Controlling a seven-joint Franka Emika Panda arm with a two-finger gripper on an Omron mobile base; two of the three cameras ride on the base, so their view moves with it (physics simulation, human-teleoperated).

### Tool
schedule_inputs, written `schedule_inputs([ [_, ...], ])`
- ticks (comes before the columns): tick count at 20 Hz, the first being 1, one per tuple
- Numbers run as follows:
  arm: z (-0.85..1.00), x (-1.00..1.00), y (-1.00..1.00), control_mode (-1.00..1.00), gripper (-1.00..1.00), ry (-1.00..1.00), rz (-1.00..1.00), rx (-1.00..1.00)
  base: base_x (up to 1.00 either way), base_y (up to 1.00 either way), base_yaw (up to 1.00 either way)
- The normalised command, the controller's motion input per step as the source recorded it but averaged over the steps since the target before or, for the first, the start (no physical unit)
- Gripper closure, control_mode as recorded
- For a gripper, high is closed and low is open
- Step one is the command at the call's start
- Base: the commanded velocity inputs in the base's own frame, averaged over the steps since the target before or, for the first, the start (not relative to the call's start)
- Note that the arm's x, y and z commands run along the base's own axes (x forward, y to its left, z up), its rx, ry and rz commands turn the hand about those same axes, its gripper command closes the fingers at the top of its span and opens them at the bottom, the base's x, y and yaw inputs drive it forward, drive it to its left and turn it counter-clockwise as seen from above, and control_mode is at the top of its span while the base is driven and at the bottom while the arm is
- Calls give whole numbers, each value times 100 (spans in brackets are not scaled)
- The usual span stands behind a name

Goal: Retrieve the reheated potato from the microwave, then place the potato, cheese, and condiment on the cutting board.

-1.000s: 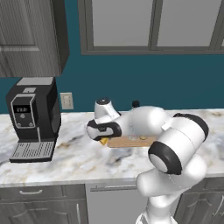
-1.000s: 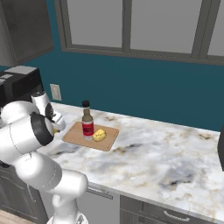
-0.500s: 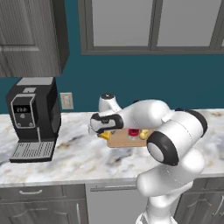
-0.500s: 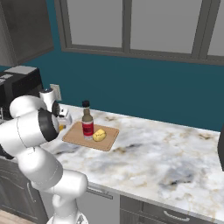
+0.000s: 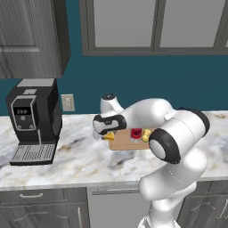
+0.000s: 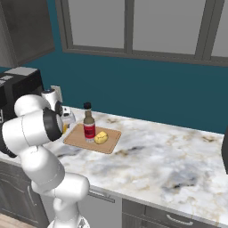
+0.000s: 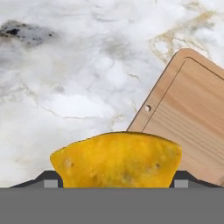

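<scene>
End effector (image 5: 107,133) closed on cheese (image 7: 117,160), hovering over bench (image 5: 75,156) just beside board's (image 5: 122,141) left end, cheese not yet over board. Bottle (image 6: 89,128) upright on board, potato (image 6: 101,137) touching board just right of bottle. Coffee machine (image 5: 32,121) well left of board.

A: Describe the arm housing.
B: Glossy white, rounded, bulbous link shells (image 5: 182,133). Joints carry dark charcoal rings, one broad black band at the large elbow joint (image 5: 164,147).

A: And nearest the jaws?
B: A white wrist dome with a dark cap (image 5: 108,96), then a white hand block (image 5: 105,123).
</scene>
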Motion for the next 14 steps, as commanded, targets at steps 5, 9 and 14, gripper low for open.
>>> schedule_inputs([
  [5, 0, 5, -7, -100, 100, 0, 28, -13, 0, 0, 0],
  [9, 0, 8, -18, -100, 100, 2, 24, -9, 0, 0, 0],
  [14, -1, 3, -22, -100, 100, 2, 19, -1, 0, 0, 0],
])
